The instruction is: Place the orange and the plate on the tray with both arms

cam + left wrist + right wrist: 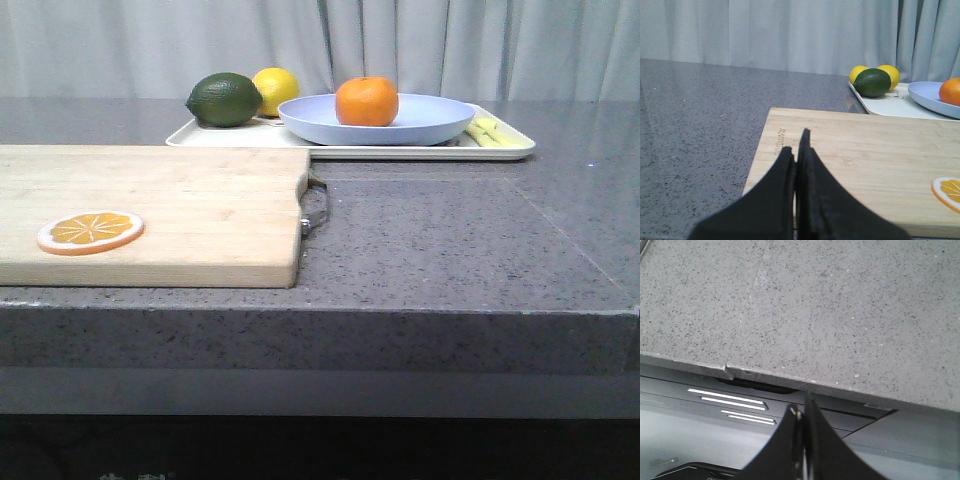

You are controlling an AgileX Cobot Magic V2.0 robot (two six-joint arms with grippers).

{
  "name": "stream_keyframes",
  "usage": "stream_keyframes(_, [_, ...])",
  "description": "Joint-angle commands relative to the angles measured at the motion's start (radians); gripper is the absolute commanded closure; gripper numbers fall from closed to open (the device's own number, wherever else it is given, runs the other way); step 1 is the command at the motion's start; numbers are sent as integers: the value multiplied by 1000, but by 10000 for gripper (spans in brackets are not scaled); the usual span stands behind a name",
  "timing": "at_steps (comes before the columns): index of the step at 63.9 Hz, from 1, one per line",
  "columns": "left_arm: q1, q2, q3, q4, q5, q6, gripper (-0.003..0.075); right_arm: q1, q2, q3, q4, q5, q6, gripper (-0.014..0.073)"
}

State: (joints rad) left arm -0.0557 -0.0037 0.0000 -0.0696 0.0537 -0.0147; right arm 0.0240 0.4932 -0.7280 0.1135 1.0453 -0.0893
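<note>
Nearest, at lower left, an orange slice (90, 232) lies on the cutting board (180, 210) on the grey counter (450, 240). At upper centre the tray (340, 150) holds the plate (420, 125), with the orange (367, 101) sitting in it. A dark green lime (225, 99) and a lemon (276, 90) rest on the tray's left part. Left gripper (796, 150) above the board has its jaws clenched and empty; right gripper (801, 412) at the counter edge likewise.

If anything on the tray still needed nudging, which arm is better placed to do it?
Left, probably. Its gripper, jaws shut, sits over the cutting board facing the tray, plate and orange. The right gripper hangs off the counter edge.
</note>
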Motion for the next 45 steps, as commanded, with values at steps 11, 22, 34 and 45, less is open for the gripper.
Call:
stream_keyframes(11, [1, -23, 7, -10, -84, -1, 738, -1, 4, -22, -4, -56, -3, 662])
stream_keyframes(22, [1, -23, 7, -10, -84, -1, 738, -1, 3, -21, -10, -63, -4, 662])
stream_keyframes(34, [1, -23, 7, -10, -84, -1, 738, -1, -132, 128, -24, -359, -6, 662])
stream_keyframes(45, [1, -23, 7, -10, -84, -1, 738, -1, -332, 427, -23, -805, -6, 662])
